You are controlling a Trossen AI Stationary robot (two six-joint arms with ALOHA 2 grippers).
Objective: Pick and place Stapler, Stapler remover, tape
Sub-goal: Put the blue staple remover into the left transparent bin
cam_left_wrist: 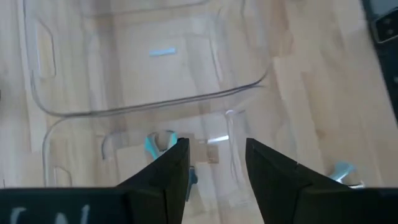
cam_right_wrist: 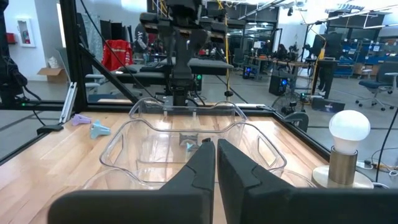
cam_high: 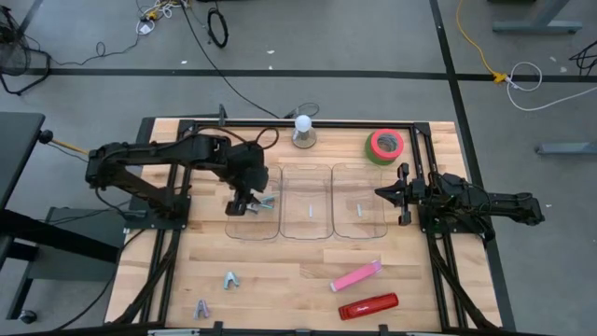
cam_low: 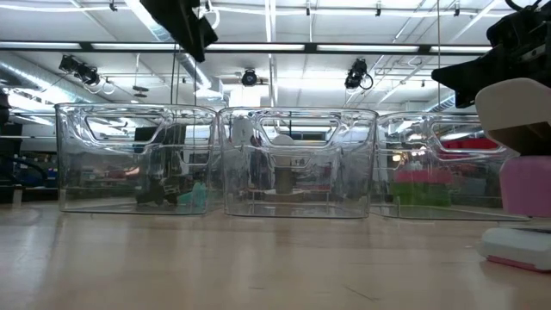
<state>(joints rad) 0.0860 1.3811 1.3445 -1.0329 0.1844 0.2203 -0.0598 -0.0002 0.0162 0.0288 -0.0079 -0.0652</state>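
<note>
My left gripper hangs open and empty over the left of three clear bins. A teal stapler remover lies on that bin's floor just below and beside the fingers; it also shows in the left wrist view and the low view. My right gripper is shut and empty at the right bin's right edge. The green tape with a red-pink tape on top lies flat at the far right. A pink stapler and a red stapler lie near the front edge.
The middle bin and right bin stand in a row with the left one. A white ball on a round grey base stands behind them. Two more stapler removers lie at the front left.
</note>
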